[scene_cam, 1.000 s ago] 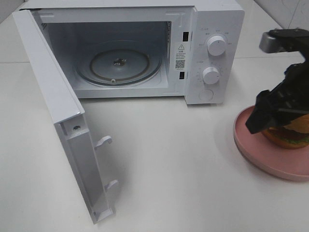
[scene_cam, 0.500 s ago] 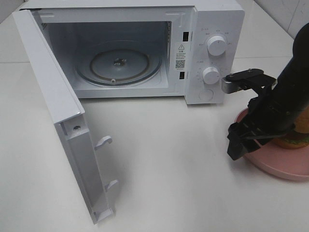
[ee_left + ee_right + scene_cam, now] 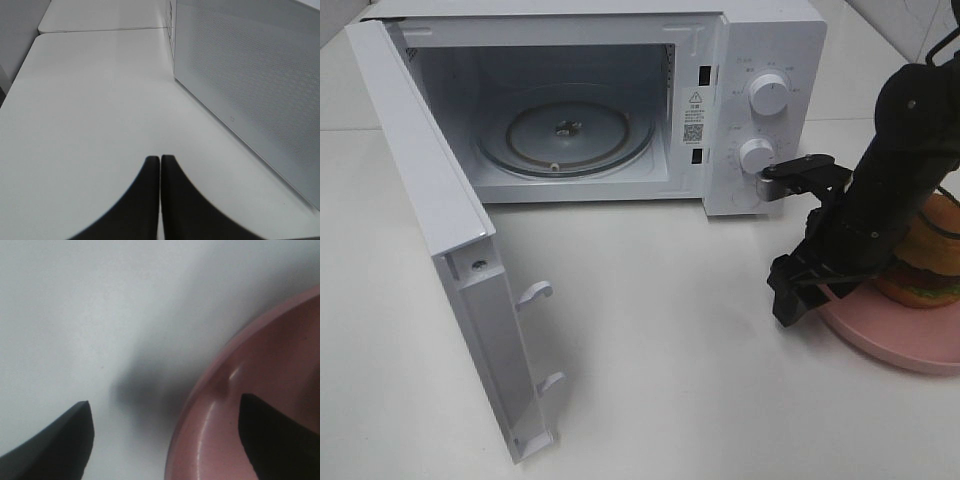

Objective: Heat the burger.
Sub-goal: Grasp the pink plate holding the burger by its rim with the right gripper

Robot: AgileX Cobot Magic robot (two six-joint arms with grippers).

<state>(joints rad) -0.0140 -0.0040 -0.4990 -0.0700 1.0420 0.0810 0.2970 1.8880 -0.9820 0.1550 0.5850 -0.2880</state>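
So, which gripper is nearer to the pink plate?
Right. The right gripper is open astride the rim of the pink plate; the left gripper is shut beside the microwave door, far away.

Burger (image 3: 932, 262): round brown bun, green seen at the bottom edge.
Pose: set upright, partly hidden.
Place: laid on the pink plate (image 3: 905, 342).

Glossy pink plate (image 3: 900, 345), smooth white table (image 3: 670, 320)

The white table (image 3: 650, 380) carries a white microwave (image 3: 760, 40) at the back, its door (image 3: 420, 180) standing open on the left, and a pink plate (image 3: 910, 345) at the right edge, near the microwave's front right corner.
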